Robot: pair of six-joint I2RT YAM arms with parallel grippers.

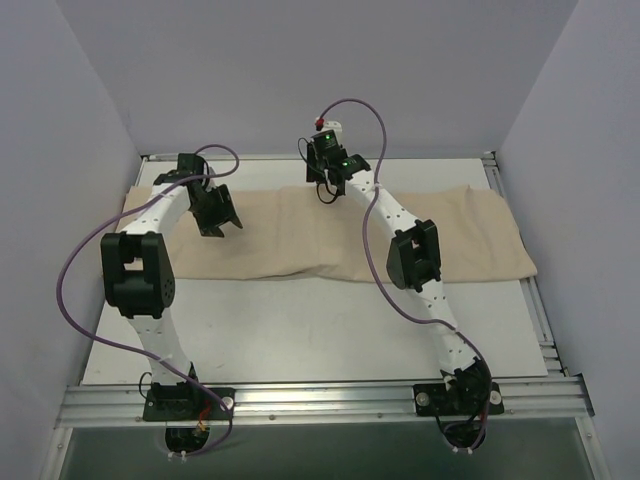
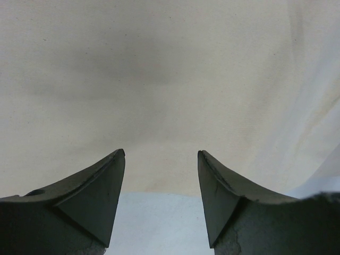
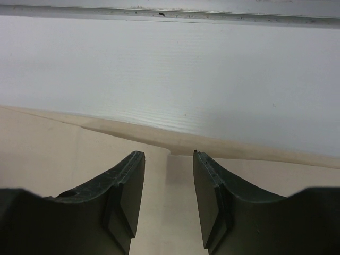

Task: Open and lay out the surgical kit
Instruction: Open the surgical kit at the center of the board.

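Note:
The surgical kit shows as a beige wrapping cloth (image 1: 300, 235), folded into a long band across the white table (image 1: 300, 330). Whatever it wraps is hidden. My left gripper (image 1: 215, 228) hangs over the band's left part. In the left wrist view it (image 2: 161, 153) is open above the cloth (image 2: 159, 79), near its edge, with nothing between the fingers. My right gripper (image 1: 322, 180) is at the middle of the cloth's far edge. In the right wrist view it (image 3: 168, 153) is open just above the cloth (image 3: 64, 149), where a folded layer ends in a corner between the fingertips.
Bare white table (image 3: 159, 69) lies beyond the cloth's far edge, ending at an aluminium rail (image 3: 212, 11). Grey walls close in the left, right and back. A metal frame (image 1: 320, 398) with both arm bases runs along the near edge.

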